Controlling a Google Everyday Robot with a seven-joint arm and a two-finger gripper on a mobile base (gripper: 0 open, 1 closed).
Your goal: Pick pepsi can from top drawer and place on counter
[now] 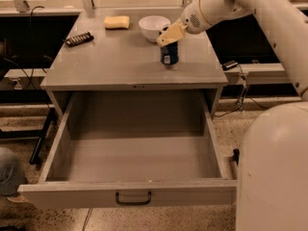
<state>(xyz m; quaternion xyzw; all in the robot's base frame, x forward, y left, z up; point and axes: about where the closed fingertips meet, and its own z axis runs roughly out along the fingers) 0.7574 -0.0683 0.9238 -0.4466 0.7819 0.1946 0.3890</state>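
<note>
The pepsi can is dark blue and upright, with its base at or just above the counter, right of the middle. My gripper comes in from the upper right and is opening at the can's top, with its pale yellow fingers covering the lid. The top drawer is pulled fully out below the counter. Its grey floor is bare and its dark bar handle is on the front panel.
A white bowl stands just behind and left of the can. A yellow sponge and a black remote-like object lie at the counter's back left. My white base fills the lower right. Cables and a black stand are on the floor.
</note>
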